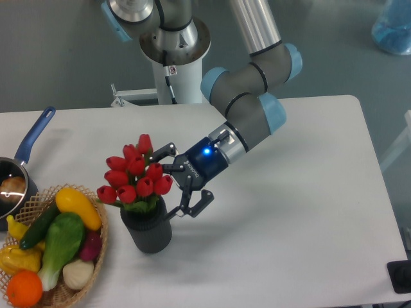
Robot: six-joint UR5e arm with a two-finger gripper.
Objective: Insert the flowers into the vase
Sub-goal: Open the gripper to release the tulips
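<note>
The red tulip flowers (pixel 133 177) stand with their stems down in the dark grey vase (pixel 148 232), buds leaning slightly left above its mouth. The vase sits upright on the white table, just right of the basket. My gripper (pixel 182 179) is beside the bunch on its right, at bud height, open. One finger (pixel 162 151) reaches over the top right of the buds and the other (pixel 198 204) hangs off to the vase's upper right. The lower stems are hidden inside the vase.
A wicker basket (pixel 97 260) of toy vegetables and fruit sits just left of the vase. A blue-handled pan (pixel 32 136) lies at the far left. The robot's base (pixel 174 45) stands behind the table. A black object (pixel 401 276) sits off the front right corner.
</note>
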